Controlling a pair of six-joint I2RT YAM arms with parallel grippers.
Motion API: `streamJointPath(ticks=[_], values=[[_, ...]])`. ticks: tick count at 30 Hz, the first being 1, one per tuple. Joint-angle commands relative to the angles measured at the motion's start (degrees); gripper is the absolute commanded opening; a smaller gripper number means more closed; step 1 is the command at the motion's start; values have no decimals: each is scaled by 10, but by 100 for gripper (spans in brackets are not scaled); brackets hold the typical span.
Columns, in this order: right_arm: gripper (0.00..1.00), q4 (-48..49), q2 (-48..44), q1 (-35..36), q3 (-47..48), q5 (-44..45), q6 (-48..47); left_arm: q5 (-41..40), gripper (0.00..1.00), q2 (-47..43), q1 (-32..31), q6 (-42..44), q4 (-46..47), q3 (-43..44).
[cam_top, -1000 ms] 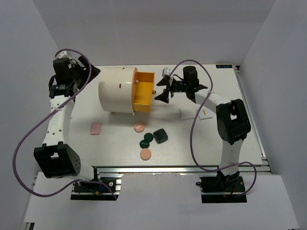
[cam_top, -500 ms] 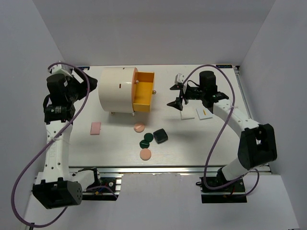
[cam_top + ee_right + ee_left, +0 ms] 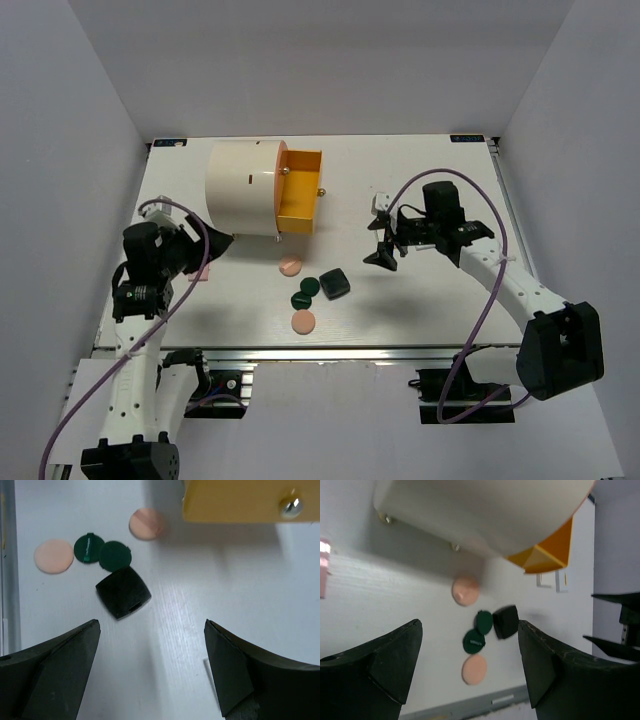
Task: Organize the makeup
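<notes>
From above, the left end effector stands spread wide and empty, with the cream cylinder just beyond its tips. The right end effector also gapes with nothing in it. Ahead of it on the table lie the dark square compact, two green discs and two peach discs, close together. The left wrist view shows that cluster ahead between the fingers, the pink pad off left and white tiles far ahead right. In the right wrist view the compact lies ahead between the fingers, with the discs beyond it to the left and the orange drawer with its gold knob farther right.
</notes>
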Motion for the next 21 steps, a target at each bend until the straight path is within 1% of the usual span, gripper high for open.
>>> streamJointPath(ticks=[1, 2, 5, 6, 7, 8, 9, 10, 11, 13, 14, 15, 16, 17, 18, 19, 21], values=[[89, -8, -17, 3, -17, 45, 28, 31, 86, -21, -32, -32, -6, -28], [89, 0, -17, 3, -19, 50, 35, 22, 86, -23, -67, -39, -6, -41], [89, 23, -12, 3, -20, 77, 80, -48, 86, -17, -147, -81, 1, -64], [89, 34, -10, 2, -18, 93, 92, -69, 86, -1, -209, -93, 5, -68], [89, 40, -3, 3, -13, 104, 119, -115, 86, 12, -238, -117, 13, -70], [89, 47, 0, 3, -11, 117, 136, -139, 86, 25, -301, -130, 15, -71], [89, 55, 4, 3, -9, 138, 150, -165, 86, 56, -330, -152, 17, -68], [89, 57, 5, 3, -6, 142, 159, -213, 86, 72, -356, -161, 18, -66], [89, 61, 3, 2, -7, 142, 160, -243, 85, 89, -393, -170, 21, -65], [89, 73, -9, 3, -17, 148, 161, -293, 83, 130, -414, -197, 28, -64], [89, 75, -11, 3, -18, 142, 164, -305, 76, 139, -423, -215, 51, -76], [89, 74, -13, 3, -18, 139, 166, -320, 73, 147, -423, -215, 68, -76], [89, 75, -15, 3, -18, 137, 171, -336, 72, 151, -424, -242, 87, -102], [89, 76, -15, 3, -18, 135, 181, -358, 72, 151, -424, -252, 149, -120], [89, 77, -16, 2, -19, 132, 185, -370, 71, 150, -424, -278, 180, -135], [89, 78, -18, 2, -20, 132, 187, -381, 71, 155, -424, -286, 240, -163], [89, 85, -20, 2, -22, 134, 193, -398, 69, 171, -423, -297, 275, -171]])
